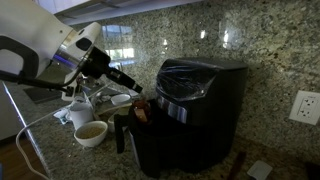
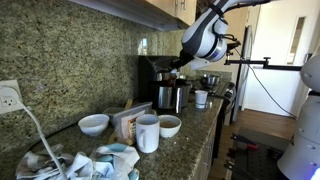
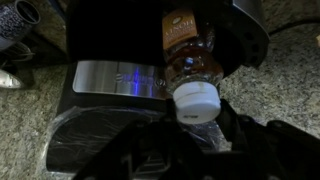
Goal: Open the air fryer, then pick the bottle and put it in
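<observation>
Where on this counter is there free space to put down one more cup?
The counter looks mostly bare between the air fryer and the wall outlet. A narrow strip also stays free along its front edge beside the white cup. It is crowded around the crumpled cloths and around the white bowl on the fryer's other side.

The boxy black air fryer (image 1: 200,115) has a glossy top (image 1: 203,68) and brushed-metal band (image 3: 118,78); the small brownish bottle (image 3: 190,52) has a ribbed white plastic cap (image 3: 195,101).
</observation>
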Robot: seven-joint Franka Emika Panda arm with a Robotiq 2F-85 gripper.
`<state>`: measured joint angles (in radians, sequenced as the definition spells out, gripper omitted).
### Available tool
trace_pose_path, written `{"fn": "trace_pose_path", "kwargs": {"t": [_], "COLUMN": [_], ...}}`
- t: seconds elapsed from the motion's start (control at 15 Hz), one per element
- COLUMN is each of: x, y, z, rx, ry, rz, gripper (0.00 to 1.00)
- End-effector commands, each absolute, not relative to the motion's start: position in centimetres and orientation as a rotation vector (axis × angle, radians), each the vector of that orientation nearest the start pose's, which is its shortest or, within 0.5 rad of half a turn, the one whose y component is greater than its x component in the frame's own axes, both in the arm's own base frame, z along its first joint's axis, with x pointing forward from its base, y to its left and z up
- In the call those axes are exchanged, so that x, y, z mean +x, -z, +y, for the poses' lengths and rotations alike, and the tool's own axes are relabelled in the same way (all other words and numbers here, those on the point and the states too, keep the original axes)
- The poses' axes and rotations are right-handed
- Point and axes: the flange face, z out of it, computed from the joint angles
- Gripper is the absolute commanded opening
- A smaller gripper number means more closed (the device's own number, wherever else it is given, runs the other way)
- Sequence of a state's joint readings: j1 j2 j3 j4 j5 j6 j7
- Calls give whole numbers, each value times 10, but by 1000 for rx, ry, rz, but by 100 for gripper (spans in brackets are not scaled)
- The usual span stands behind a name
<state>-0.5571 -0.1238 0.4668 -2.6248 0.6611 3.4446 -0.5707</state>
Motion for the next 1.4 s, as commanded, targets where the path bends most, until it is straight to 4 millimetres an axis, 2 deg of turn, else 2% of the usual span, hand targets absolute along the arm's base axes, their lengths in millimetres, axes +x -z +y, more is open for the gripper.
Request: {"fn": "trace_pose_path", "kwargs": {"t": [0.0, 1.13, 1.2, 1.27, 1.33], "x": [453, 467, 467, 468, 469], "y": [-384, -341, -339, -337, -335], "z": [-118, -135, -135, -135, -135], "rx": [-3057, -3099, -3100, -3102, -3103], "ry": [1403, 1249, 1246, 1238, 1230], "rz": [347, 340, 342, 337, 336], "gripper": [19, 19, 59, 70, 76]}}
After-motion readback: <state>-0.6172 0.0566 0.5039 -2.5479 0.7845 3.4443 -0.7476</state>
